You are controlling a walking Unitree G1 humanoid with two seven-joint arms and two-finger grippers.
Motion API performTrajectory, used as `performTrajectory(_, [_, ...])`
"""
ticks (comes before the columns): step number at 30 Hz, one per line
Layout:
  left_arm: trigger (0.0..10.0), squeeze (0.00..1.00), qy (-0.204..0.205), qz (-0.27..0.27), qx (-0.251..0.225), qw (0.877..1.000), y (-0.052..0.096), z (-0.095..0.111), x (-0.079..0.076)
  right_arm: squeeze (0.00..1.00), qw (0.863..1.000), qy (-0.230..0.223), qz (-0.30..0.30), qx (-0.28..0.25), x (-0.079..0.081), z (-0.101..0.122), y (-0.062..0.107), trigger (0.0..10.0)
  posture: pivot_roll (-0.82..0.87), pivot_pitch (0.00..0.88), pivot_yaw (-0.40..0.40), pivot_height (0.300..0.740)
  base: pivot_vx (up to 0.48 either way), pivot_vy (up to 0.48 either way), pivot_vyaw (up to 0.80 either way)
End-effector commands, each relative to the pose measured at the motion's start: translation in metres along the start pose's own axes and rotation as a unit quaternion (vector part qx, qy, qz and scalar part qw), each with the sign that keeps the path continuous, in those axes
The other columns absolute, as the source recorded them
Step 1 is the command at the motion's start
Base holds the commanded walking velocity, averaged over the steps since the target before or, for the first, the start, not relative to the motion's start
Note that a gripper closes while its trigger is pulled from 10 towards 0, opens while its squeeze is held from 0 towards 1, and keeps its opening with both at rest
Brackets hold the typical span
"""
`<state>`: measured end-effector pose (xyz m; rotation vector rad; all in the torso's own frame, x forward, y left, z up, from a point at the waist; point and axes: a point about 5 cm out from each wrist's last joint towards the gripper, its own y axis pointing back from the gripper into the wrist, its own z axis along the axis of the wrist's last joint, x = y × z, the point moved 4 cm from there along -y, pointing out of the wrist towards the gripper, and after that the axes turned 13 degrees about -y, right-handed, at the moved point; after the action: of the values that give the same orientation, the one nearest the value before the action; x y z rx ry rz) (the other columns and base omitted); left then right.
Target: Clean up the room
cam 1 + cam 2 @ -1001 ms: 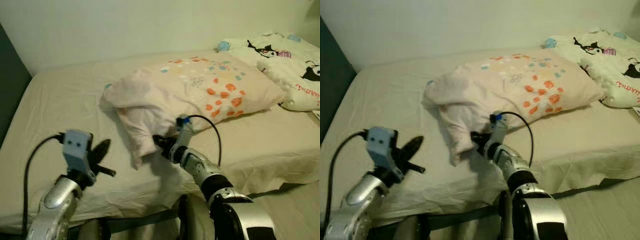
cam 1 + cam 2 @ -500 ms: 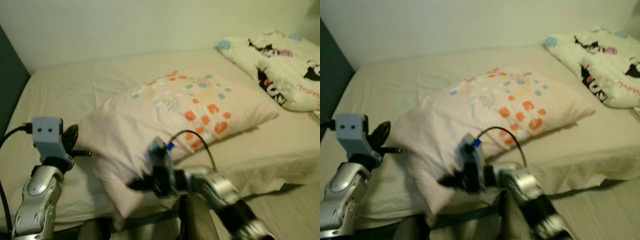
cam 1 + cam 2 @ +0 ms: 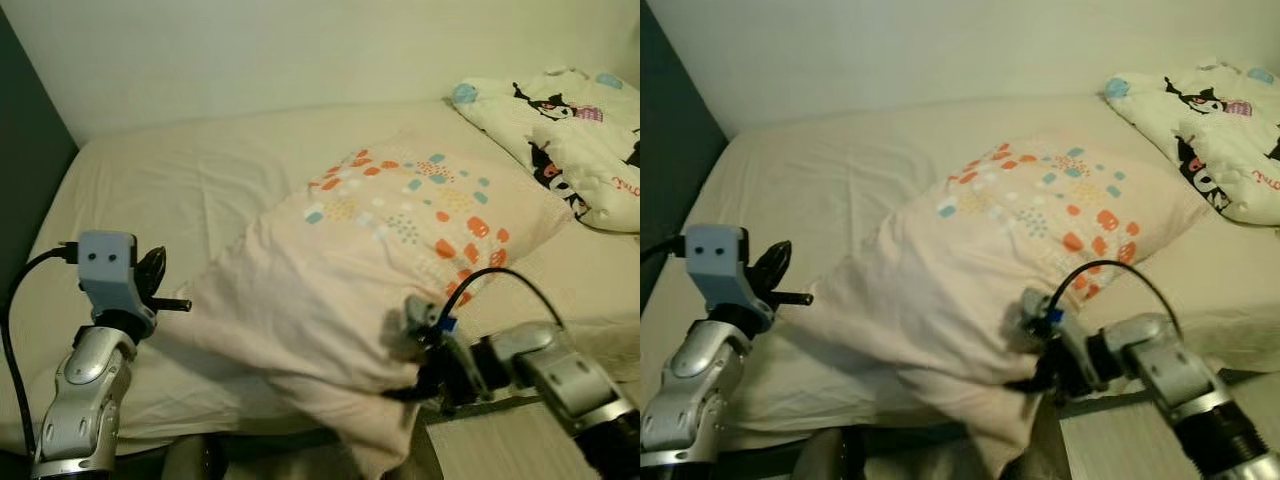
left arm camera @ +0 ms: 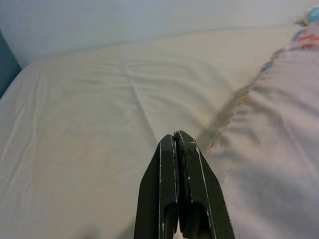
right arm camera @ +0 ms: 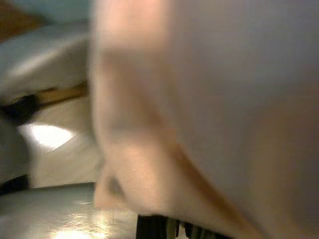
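A large pale pink pillow [image 3: 360, 270] with coloured spots lies slantwise across the bed, its near corner drooping over the front edge. My right gripper [image 3: 412, 386] is at that corner, shut on a bunch of the pillow's fabric, which partly hides its fingers. Up close and blurred, the pillow cloth [image 5: 224, 99] hangs just in front of the right wrist camera. My left gripper [image 3: 150, 270] is held above the sheet at the pillow's left edge, apart from it. Its two black fingers [image 4: 175, 149] are pressed together with nothing between them.
The bed [image 3: 200, 170] has a cream sheet and runs to a pale wall at the back. A cartoon-printed quilt [image 3: 570, 130] is bunched at the back right. A dark panel [image 3: 20, 200] borders the bed on the left. Pale floor [image 3: 500, 445] shows at the front right.
The right gripper has dragged the pillow toward the bed's front edge and swung to the right; the pillow's corner now hangs off the edge. The left arm has moved a short way since half a second ago.
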<state>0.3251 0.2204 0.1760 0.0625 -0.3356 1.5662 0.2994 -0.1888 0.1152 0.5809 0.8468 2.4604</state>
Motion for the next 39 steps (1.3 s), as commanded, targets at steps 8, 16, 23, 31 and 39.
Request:
performTrajectory(8, [10.0, 0.00, 0.027, -0.102, 0.000, 0.994, 0.007, -0.003, -0.040, 0.01, 0.962, -0.038, -0.261, -0.075, -0.071, 0.012, 0.049, 3.8, -0.04, 0.179, 0.009, 0.532, 0.000, 0.000, 0.00])
performTrajectory(16, [10.0, 0.00, 0.010, -0.128, 0.006, 0.992, -0.001, -0.007, -0.049, 0.96, 0.993, -0.028, -0.096, -0.064, -0.025, 0.015, 0.029, 10.0, -0.04, 0.171, 0.011, 0.532, 0.000, 0.000, 0.00])
performTrajectory(23, [10.0, 0.00, -0.006, -0.101, -0.001, 0.995, -0.016, -0.003, -0.032, 0.47, 0.988, -0.006, 0.019, -0.153, 0.012, 0.050, 0.039, 10.0, -0.05, 0.164, 0.013, 0.532, 0.000, 0.000, 0.00])
performTrajectory(31, [10.0, 1.00, 0.014, -0.088, 0.020, 0.996, -0.035, -0.010, -0.026, 1.00, 0.926, -0.017, 0.165, -0.340, 0.052, 0.119, 0.080, 10.0, -0.04, 0.159, 0.012, 0.532, 0.000, 0.000, 0.00])
performTrajectory(39, [10.0, 1.00, 0.033, -0.129, 0.014, 0.991, -0.053, -0.008, -0.039, 0.00, 0.950, -0.002, 0.061, -0.305, 0.031, 0.098, 0.066, 10.0, -0.05, 0.170, 0.019, 0.532, 0.000, 0.000, 0.00])
